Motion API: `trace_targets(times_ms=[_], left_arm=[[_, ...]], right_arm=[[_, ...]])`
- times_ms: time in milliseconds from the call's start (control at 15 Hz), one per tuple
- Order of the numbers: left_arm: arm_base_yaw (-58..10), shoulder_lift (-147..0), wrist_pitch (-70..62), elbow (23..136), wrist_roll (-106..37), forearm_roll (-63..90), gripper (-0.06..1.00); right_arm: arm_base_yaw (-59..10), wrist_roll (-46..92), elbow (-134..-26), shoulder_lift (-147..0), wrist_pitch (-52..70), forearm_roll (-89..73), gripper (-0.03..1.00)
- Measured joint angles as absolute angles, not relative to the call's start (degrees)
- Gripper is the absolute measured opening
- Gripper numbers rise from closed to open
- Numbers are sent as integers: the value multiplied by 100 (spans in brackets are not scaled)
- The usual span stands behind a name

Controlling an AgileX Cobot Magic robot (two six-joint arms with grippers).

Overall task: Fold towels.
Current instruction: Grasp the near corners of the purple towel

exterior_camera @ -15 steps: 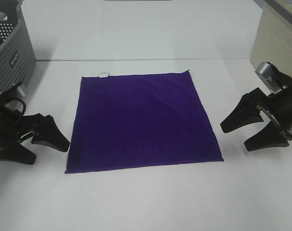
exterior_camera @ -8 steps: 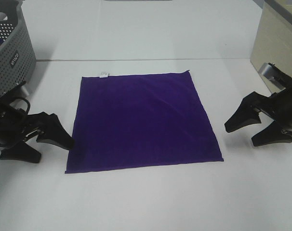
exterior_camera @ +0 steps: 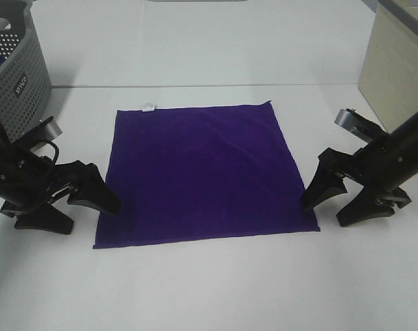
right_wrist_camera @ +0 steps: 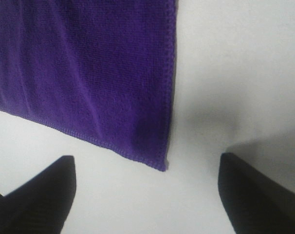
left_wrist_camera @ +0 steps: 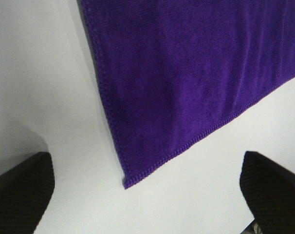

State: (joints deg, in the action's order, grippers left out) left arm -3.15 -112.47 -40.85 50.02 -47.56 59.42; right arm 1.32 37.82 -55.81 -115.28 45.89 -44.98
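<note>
The deep purple towel (exterior_camera: 205,172) lies flat and spread out on the white table, with its small white tag (exterior_camera: 148,106) at the far left edge. My left gripper (exterior_camera: 92,217) is open and sits low at the towel's near left corner. In the left wrist view that corner (left_wrist_camera: 126,184) lies between the open fingers (left_wrist_camera: 21,192). My right gripper (exterior_camera: 325,215) is open and sits low at the near right corner. In the right wrist view that corner (right_wrist_camera: 162,167) lies between the open fingers (right_wrist_camera: 257,195). Neither gripper holds anything.
A grey perforated basket (exterior_camera: 16,76) stands at the far left, just behind the left arm. A beige box or cabinet (exterior_camera: 399,62) stands at the far right. The white table (exterior_camera: 209,289) extends in front of the towel.
Both grippers have moved inward and down toward the towel's near corners, the left to the right and the right to the left. The towel has not moved.
</note>
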Motion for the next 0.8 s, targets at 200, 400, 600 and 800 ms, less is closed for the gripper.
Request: trace_targets(times_ms=[200, 400, 600, 800], left_arm=[[-344, -11247, -4022, 5002, -4647, 5907, 93], [-710, -11442, -4062, 5248, -4269, 5821, 90], [-1427, -11912, -4395, 6108, -2934, 5088, 81], [-1879, -12261, -4761, 6921, -1255, 3776, 64]], right_arm=[[132, 3610, -5581, -11528, 4532, -4463, 75], [-172, 3300, -5581, -11528, 4263, -4418, 67], [-842, 3077, -5667, -11562, 3890, -4332, 52], [-1163, 2899, -5741, -11614, 3604, -4228, 35]])
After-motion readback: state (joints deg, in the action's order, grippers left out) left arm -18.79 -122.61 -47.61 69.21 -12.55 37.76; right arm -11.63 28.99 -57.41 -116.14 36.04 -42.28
